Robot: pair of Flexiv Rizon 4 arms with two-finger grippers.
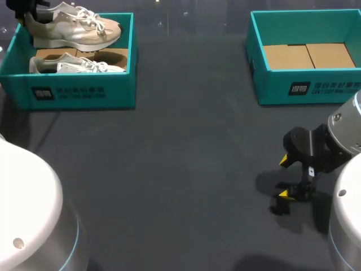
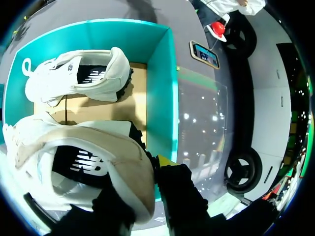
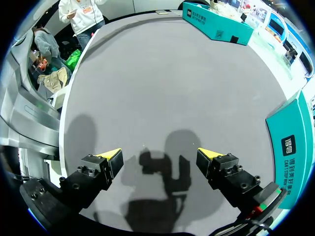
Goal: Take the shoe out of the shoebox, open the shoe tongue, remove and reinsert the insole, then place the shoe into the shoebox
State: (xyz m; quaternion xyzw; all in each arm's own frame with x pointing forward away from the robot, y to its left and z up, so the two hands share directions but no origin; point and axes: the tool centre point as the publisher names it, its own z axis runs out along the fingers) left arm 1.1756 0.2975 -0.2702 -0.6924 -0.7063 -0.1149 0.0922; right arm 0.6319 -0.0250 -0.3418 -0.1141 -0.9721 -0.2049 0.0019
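Note:
A beige and white sneaker [image 1: 73, 26] hangs over the left teal shoebox [image 1: 67, 93], with my left gripper [image 1: 26, 14] shut on its heel. From the left wrist, the heel collar of this sneaker [image 2: 88, 162] sits between the fingers of the left gripper [image 2: 142, 179]; one yellow fingertip [image 2: 165, 161] shows and the other is hidden behind the heel. A second white sneaker [image 1: 76, 65] [image 2: 74, 78] stands upright on the box's cardboard floor. My right gripper [image 1: 290, 178] [image 3: 160, 160] stands open above the bare table at the right, holding nothing.
A second teal shoebox [image 1: 307, 87] with only a cardboard floor stands at the back right; its side wall [image 3: 295, 137] is beside my right gripper. Dark grey table [image 1: 180, 169] lies between the two boxes.

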